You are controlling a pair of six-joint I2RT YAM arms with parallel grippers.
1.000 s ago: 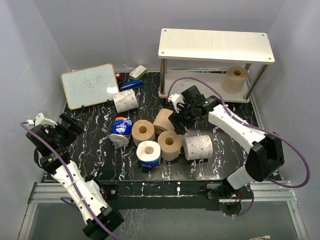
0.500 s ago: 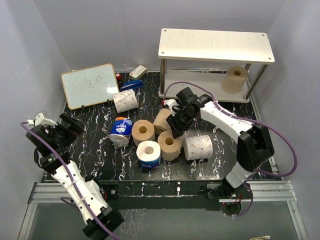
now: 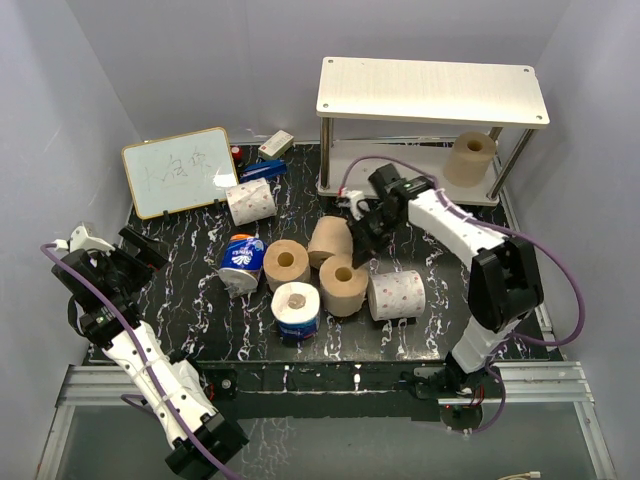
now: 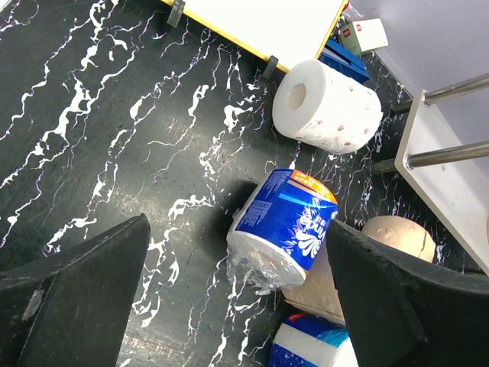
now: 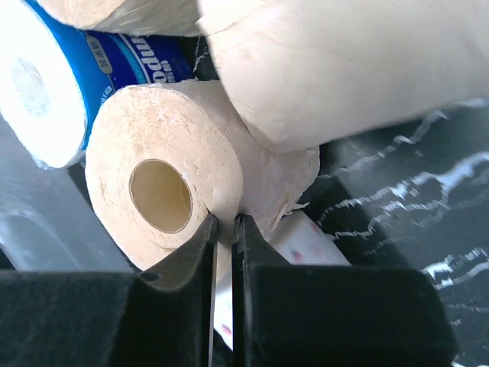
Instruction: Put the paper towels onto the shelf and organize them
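Observation:
The shelf stands at the back right with one tan paper towel roll on its lower board. Three tan rolls, two white patterned rolls and two blue-wrapped rolls lie on the table. My right gripper is shut, its tips touching the rim of a tan roll; I cannot tell whether any paper is pinched. My left gripper hangs open at the left, above and short of a blue-wrapped roll.
A small whiteboard leans at the back left, with small boxes to the right of it. The black marbled table is walled in by grey panels. Another tan roll lies just left of my right fingers.
My right gripper has closed and moved in onto the front tan roll, nudging it slightly. The left arm has not moved.

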